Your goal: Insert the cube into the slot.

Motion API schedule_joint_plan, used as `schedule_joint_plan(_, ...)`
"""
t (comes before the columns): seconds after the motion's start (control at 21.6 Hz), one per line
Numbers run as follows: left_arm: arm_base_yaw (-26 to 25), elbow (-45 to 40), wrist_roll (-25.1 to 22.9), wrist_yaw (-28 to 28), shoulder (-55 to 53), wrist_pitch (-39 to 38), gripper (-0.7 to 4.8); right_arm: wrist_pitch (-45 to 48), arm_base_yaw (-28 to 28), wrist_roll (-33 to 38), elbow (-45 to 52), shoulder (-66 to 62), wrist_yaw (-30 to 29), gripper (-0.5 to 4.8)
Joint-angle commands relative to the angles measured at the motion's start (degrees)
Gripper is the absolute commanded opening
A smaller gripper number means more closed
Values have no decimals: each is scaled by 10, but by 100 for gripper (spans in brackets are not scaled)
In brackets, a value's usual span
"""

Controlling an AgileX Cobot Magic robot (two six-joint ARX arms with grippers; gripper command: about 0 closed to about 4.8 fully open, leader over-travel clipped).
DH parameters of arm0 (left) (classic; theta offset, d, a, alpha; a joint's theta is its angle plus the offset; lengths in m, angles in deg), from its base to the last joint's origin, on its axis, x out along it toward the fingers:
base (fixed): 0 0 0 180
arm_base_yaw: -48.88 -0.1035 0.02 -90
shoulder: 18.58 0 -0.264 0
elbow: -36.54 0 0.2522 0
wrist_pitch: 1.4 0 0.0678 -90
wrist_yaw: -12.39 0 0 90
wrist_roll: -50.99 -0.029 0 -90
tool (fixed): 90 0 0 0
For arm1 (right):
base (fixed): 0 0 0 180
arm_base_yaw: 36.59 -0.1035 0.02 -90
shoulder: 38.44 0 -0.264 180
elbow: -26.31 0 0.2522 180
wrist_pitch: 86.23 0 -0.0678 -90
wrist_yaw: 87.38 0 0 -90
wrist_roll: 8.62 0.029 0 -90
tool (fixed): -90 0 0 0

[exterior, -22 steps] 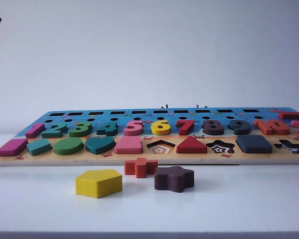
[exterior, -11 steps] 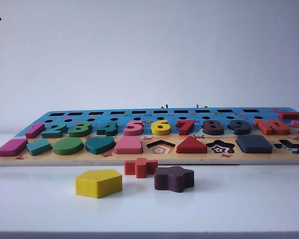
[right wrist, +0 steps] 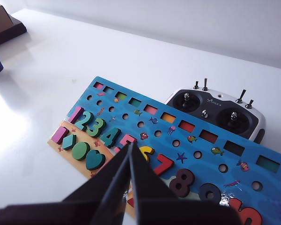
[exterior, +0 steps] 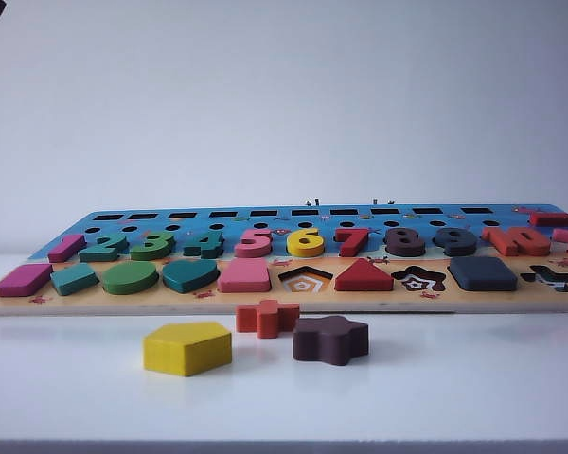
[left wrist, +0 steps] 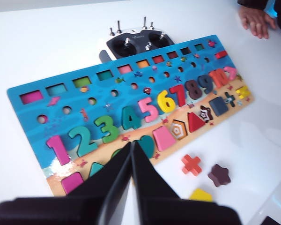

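Nothing moved: one cube (exterior: 482, 273), slotted.

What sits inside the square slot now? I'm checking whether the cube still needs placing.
The navy cube fills the slot on the puzzle board, between the star recess and the cross recess. The slot's floor is covered. Both claws are shut and raised above the board.
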Motion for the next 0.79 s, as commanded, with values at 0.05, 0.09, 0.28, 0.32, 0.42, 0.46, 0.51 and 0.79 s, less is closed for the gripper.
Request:
schedule_joint_plan(0.05,-10,-9,-23,2,7,27,7,80,1,6,50,24,5,-6)
schedule_joint_plan(0.09,-16,-15,-24,2,10,38,7,99,4,13,72,36,9,-6)
schedule_joint_plan(0.28,-32,-35,-26,2,20,67,7,129,33,60,139,71,1,-6)
schedule_joint_plan(0.32,-33,-37,-29,2,20,68,7,128,45,65,152,78,-2,-6)
schedule_joint_plan(0.42,-33,-40,-35,4,19,68,7,129,70,78,172,90,-13,-6)
schedule_joint_plan(0.46,-33,-40,-34,4,19,68,7,131,84,82,183,97,-22,-6)
schedule_joint_plan(0.51,-33,-41,-34,4,19,68,7,136,109,92,200,107,-38,-6)
schedule_joint_plan(0.79,-33,-41,-34,5,20,68,7,149,195,123,258,142,-59,-5)
